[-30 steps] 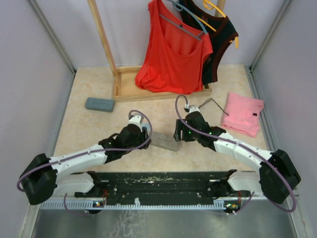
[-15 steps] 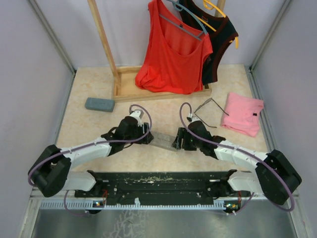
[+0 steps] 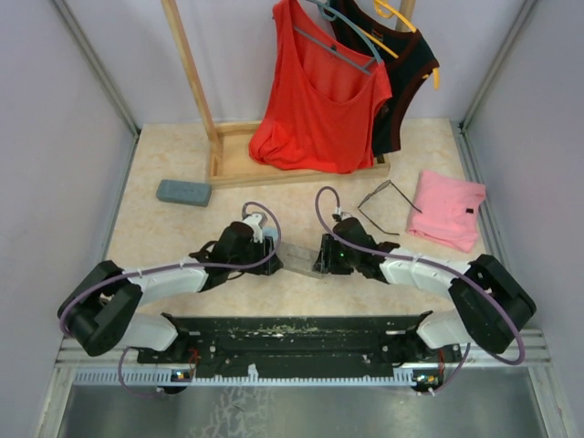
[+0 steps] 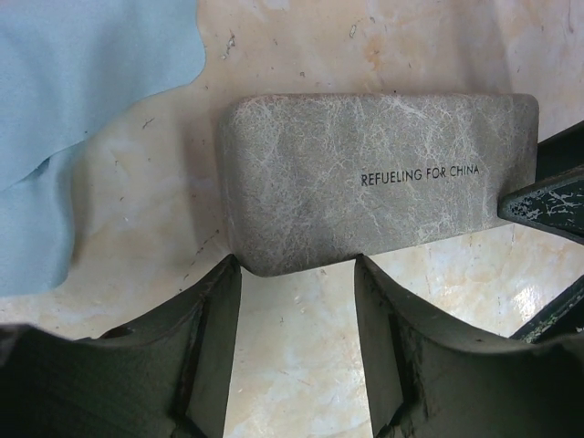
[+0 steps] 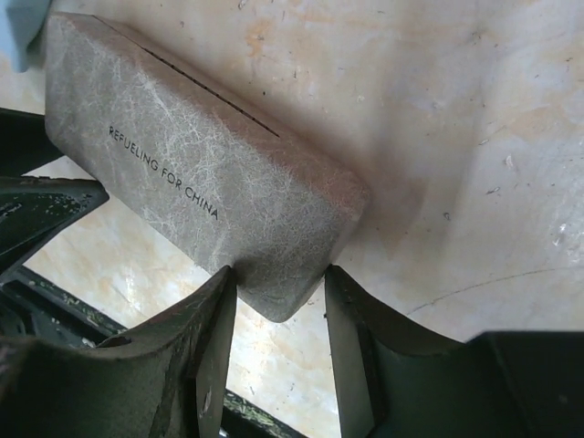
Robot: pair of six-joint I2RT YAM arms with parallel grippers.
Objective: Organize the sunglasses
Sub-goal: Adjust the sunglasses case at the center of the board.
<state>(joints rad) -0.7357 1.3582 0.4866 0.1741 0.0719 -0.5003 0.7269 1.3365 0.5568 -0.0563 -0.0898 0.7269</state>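
Beige tabletop (image 3: 164, 246): grey case (image 4: 374, 178), sunglasses (image 3: 379, 205)

Grey case (image 4: 379, 178), light blue cloth (image 4: 82, 73)

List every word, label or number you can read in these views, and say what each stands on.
"REFUELING FOR CHINA": dark print on the top face of the grey glasses case, readable in both wrist views.
The dark tag on the pink garment: too small to read.
Nothing else is legible.
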